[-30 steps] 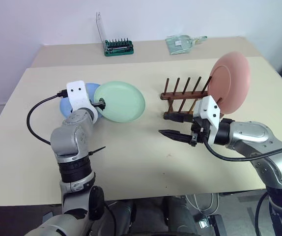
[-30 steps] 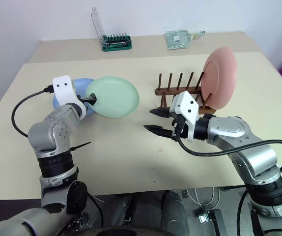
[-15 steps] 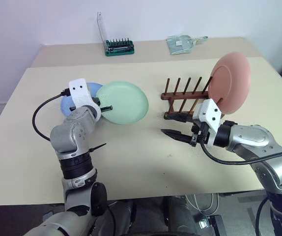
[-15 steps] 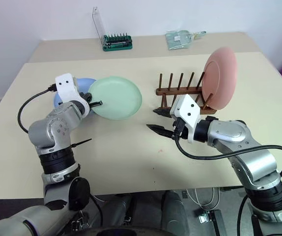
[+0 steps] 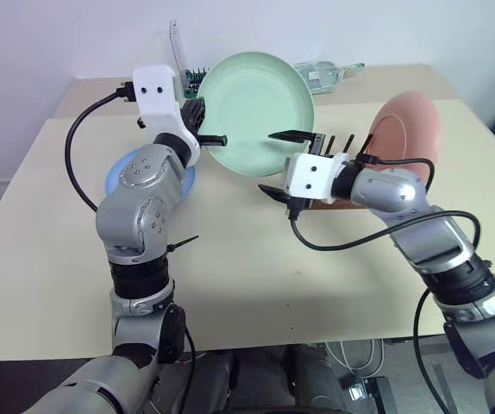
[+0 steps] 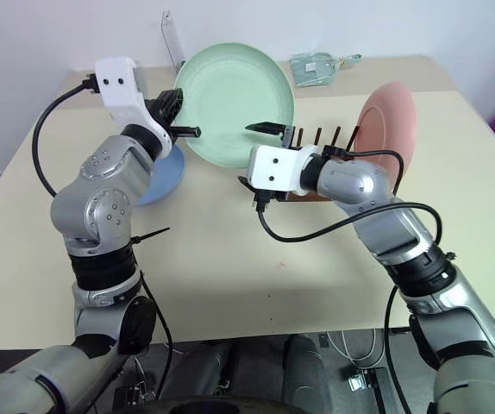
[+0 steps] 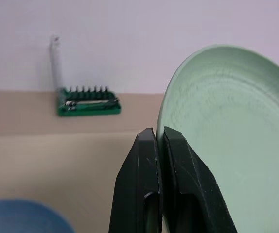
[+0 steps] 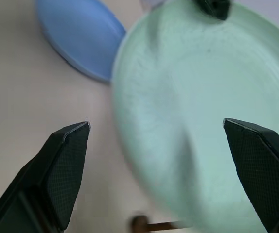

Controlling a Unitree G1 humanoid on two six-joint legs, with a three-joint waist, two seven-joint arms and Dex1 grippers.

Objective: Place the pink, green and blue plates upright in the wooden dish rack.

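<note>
Left gripper (image 5: 211, 138): fingers clenched tight on the near rim of the green plate (image 5: 256, 102). In the left wrist view the two black fingers (image 7: 144, 189) press together with the rim pinched between them. The plate is off the table (image 5: 230, 267), lifted and tilted nearly upright, its inner face turned toward the robot, above and to the left of the rack (image 5: 325, 172).

Right gripper (image 5: 282, 161): fingers spread wide, holding nothing. One finger sits in front of the green plate's lower right part, the other lower, well above the table. In the right wrist view the fingertips (image 8: 66, 160) stand on either side of the green plate's face; contact cannot be told.

Pink plate (image 5: 405, 142): upright in the rack at its right end. The rack is partly hidden behind the right gripper and its white mount.

Blue plate (image 5: 127, 177): flat on the table, left of the rack, partly hidden behind the left arm.

Back of table: green bit tray (image 7: 88, 103) and a clear packet (image 5: 321, 76).
</note>
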